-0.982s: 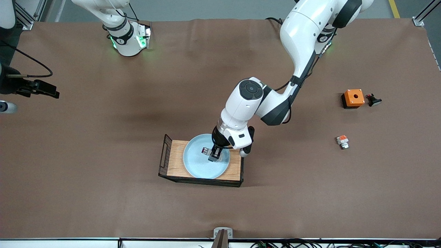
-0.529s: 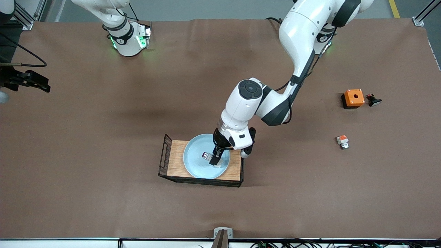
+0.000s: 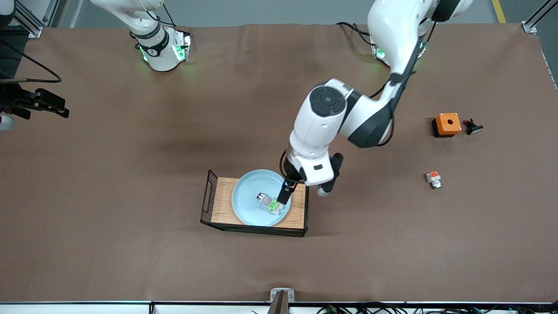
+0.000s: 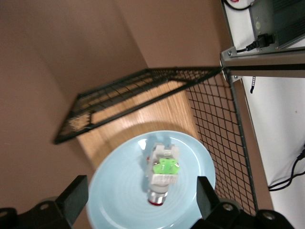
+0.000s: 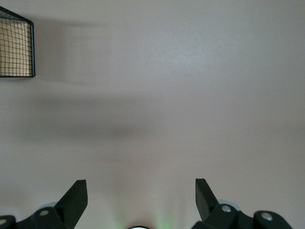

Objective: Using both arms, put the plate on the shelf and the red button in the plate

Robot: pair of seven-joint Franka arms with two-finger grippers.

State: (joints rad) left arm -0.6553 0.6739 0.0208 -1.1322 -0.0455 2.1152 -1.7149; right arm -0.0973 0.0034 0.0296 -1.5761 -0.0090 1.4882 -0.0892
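The pale blue plate (image 3: 246, 207) sits on the wooden tray (image 3: 222, 198) with black mesh ends. The red button (image 3: 269, 202), grey-white with a green block, lies on its side on the plate, apart from any finger. My left gripper (image 3: 282, 197) is open high above the plate's rim, at the side toward the left arm's end. In the left wrist view the button (image 4: 162, 171) lies free on the plate (image 4: 119, 200) between the spread fingers of the left gripper (image 4: 140, 188). My right gripper (image 3: 54, 108) waits open over the right arm's end of the table, empty in its own view (image 5: 140, 191).
An orange box with a hole (image 3: 447, 124) and a small black part (image 3: 472, 127) lie toward the left arm's end. A small part with an orange-red block (image 3: 433, 179) lies nearer to the front camera than them. The tray's mesh wall (image 4: 214, 119) stands beside the plate.
My left gripper has opened, risen and drawn back toward the left arm's end, leaving the red button lying on the plate. My right gripper has shifted slightly at the table's edge.
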